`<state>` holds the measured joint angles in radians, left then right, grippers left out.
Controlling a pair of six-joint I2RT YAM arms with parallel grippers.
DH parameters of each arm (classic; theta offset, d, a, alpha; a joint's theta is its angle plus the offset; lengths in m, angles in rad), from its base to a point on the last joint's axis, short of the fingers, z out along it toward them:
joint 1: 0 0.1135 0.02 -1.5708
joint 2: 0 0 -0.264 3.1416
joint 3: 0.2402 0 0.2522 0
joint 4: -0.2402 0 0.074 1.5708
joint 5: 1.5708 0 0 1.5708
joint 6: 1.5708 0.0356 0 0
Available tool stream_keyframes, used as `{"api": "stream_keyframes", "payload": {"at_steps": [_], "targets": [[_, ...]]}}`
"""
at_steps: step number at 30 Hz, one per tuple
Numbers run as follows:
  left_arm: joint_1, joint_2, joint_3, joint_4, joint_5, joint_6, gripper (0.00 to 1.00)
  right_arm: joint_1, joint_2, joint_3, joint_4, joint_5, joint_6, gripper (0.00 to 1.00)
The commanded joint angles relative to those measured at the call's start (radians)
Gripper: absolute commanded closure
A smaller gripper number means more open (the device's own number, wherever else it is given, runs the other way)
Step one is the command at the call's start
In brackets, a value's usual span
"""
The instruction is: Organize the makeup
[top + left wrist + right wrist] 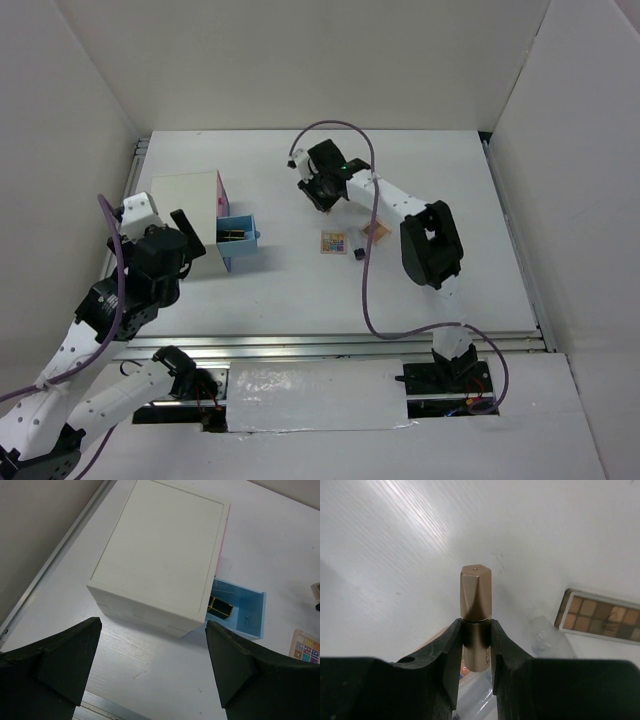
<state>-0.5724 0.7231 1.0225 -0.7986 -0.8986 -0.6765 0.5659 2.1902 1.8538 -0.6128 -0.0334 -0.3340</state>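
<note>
The left gripper [152, 627] hangs wide open and empty just beside the white box [160, 550], whose blue drawer [245, 612] stands pulled out to take makeup. Well right of the box, the right gripper [476, 635] pinches the gold lipstick [475, 592], probably to carry it there.

From above and behind, you see the whole table [300, 290]; your left wrist shares the white box [160, 555], nearer; your right wrist hugs the gold lipstick tube [476, 595].
</note>
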Motion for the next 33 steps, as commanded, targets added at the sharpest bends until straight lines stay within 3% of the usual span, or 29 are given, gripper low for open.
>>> {"api": "stream_keyframes", "payload": {"at_steps": [1,7,10,19,25,28,33], "targets": [[0.003,0.003,0.001,0.033,-0.003,0.028,0.0,0.078,-0.181,0.022,0.133,-0.075,-0.031,0.85],[0.003,-0.001,-0.001,0.038,0.0,0.028,0.01,0.195,-0.299,-0.004,0.191,-0.425,-0.059,0.84],[0.003,-0.004,-0.001,0.036,-0.002,0.026,0.0,0.245,-0.288,0.042,0.199,-0.477,-0.051,0.83],[0.003,-0.022,-0.002,0.036,0.003,0.028,0.01,0.307,-0.146,0.223,0.144,-0.504,-0.06,0.78],[0.003,-0.044,-0.007,0.044,0.006,0.029,0.01,0.31,-0.086,0.231,0.151,-0.477,-0.042,0.7],[0.003,-0.04,-0.004,0.042,0.006,0.028,0.01,0.308,-0.084,0.213,0.157,-0.47,-0.037,0.64],[0.003,-0.037,-0.002,0.041,0.007,0.029,0.01,0.31,-0.099,0.196,0.171,-0.488,-0.028,0.44]]}}
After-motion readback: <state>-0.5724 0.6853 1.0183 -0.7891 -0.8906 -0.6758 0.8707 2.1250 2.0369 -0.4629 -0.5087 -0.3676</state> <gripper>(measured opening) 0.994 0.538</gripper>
